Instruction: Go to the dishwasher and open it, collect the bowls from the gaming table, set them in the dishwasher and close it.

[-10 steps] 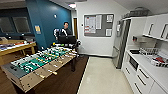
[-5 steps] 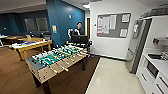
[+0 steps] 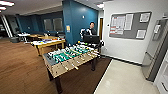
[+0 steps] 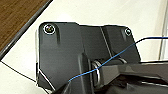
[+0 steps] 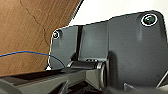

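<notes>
Although both wrist views looked down past the robot's own dark plates, I could not tell whether the fingers of either arm were spread or pressed together. The gaming table (image 3: 72, 58) stood ahead on the brown carpet (image 3: 22, 67), its near corner toward the robot. Driving closer might clip that corner or a protruding rod handle. Any bowls on its field were too blurred to recognise. A person (image 3: 91, 28) stood behind the far end, partly hidden by a monitor (image 3: 91, 39).
</notes>
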Controlling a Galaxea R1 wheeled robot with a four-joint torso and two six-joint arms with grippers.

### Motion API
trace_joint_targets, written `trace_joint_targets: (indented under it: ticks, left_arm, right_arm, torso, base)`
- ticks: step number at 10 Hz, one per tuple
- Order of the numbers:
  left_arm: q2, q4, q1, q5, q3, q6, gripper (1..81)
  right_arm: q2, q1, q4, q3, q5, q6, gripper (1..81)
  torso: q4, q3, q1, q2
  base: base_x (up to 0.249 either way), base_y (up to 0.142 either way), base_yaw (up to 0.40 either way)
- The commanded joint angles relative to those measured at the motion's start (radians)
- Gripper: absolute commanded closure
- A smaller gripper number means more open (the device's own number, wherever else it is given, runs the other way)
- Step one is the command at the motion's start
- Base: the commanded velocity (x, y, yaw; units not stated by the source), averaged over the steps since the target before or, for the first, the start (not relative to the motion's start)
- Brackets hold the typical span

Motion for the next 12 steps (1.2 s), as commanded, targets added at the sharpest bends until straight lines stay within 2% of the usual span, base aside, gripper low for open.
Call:
trace_joint_targets:
  ticks: [1,12]
  left_arm:
    - [-0.013,0.014,-0.041,0.046,0.005,0.004,1.0]
    - [-0.007,0.013,-0.041,0.049,-0.004,0.004,1.0]
  right_arm:
    - [-0.004,0.057,-0.016,0.008,-0.049,-0.001,1.0]
    - [-0.001,0.057,-0.019,0.000,-0.049,-0.001,1.0]
  torso:
    - [0.000,0.000,0.000,0.000]
    - [0.000,0.000,0.000,0.000]
  base:
    - [0.000,0.000,0.356]
    - [0.000,0.000,0.354]
